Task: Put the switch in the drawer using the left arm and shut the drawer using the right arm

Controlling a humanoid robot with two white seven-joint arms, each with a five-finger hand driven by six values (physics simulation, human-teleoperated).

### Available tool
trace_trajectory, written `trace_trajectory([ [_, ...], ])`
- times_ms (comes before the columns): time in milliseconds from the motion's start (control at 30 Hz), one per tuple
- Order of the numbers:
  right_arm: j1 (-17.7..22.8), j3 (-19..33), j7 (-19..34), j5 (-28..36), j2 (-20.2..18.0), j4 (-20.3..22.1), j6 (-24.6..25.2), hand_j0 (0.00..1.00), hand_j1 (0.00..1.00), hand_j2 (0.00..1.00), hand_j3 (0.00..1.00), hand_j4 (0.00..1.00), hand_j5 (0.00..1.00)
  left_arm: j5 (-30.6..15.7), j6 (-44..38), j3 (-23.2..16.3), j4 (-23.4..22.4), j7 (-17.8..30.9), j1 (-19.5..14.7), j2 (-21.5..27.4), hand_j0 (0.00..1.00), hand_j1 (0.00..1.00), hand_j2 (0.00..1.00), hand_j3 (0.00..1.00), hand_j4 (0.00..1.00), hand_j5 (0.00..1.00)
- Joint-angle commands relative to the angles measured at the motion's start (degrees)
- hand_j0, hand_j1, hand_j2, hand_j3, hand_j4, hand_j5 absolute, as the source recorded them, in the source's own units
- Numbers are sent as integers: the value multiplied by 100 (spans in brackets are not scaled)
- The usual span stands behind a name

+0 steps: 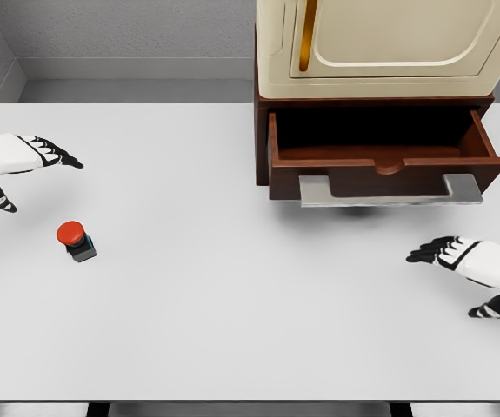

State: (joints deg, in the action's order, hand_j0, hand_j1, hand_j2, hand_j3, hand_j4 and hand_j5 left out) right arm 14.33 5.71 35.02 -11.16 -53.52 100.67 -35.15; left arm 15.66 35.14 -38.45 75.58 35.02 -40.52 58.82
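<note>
Entering from the left edge, the left robot hand [25, 165] is seen with its fingers spread and extended toward the right, the thumb dropped below, and nothing is held in it. Just below and to its right, apart from the fingertips, the switch [76, 241] is found standing on the white surface [232, 304]: a red round button on a small dark base with a teal side. Its button is turned upward and slightly toward the left; no long axis can be made out. No writing can be read on it. Wide bare room is left around the switch on every side. The right robot hand [467, 269] is shown at the right edge, likewise spread and empty, fingers directed left. Behind it, at the far right, the drawer [384, 155] is pulled open beneath a cream cabinet [380, 48], its grey handle [389, 193] overhanging the surface.
</note>
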Motion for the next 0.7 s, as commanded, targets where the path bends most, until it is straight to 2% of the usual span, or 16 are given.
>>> trace_trajectory([
  [0,0,-88,-2,44,-27,6,15,100,100,100,100,100,100,-28,-14,4,0,-2,0,7,100,100,100,100,100,100],
  [133,-79,-88,-2,44,-36,6,15,100,100,100,100,100,100,-36,-14,-4,9,-2,-9,41,100,100,100,100,100,100],
  [167,-79,-79,-2,35,-71,6,15,100,100,100,100,100,100,-36,-14,-66,18,-2,-96,191,100,100,100,100,100,100],
  [200,-79,-70,-2,35,-71,6,15,100,100,100,100,100,100,-45,-14,-276,211,-2,-193,384,100,100,100,100,100,100],
  [233,-79,-44,-2,44,-79,-3,15,88,88,88,88,88,88,-36,-14,-733,624,-2,-211,393,100,100,100,100,100,100],
  [267,-88,-35,-2,44,-150,-3,15,75,75,75,75,75,75,-28,-14,-989,993,-2,-264,393,100,100,100,100,100,100],
  [300,-79,-26,-2,52,-176,6,15,62,62,62,62,62,62,-19,-14,-1067,1090,-2,-264,376,100,100,100,100,100,100],
  [333,-88,-9,-2,114,-229,-3,15,59,59,59,59,59,59,-19,-14,-1085,1090,-2,-264,367,100,100,100,100,100,100],
  [367,-88,0,-2,158,-238,-3,15,59,59,59,59,59,59,-19,-14,-1121,1090,-2,-255,376,100,100,100,100,100,100],
  [467,-35,545,-2,386,-326,-3,15,59,59,59,59,59,59,-19,-14,-1129,1090,-2,-246,349,100,100,100,100,100,100],
  [667,0,817,-2,404,-308,-3,15,59,59,59,59,59,59,-28,-14,-1147,1178,-2,-211,384,99,99,99,99,99,99],
])
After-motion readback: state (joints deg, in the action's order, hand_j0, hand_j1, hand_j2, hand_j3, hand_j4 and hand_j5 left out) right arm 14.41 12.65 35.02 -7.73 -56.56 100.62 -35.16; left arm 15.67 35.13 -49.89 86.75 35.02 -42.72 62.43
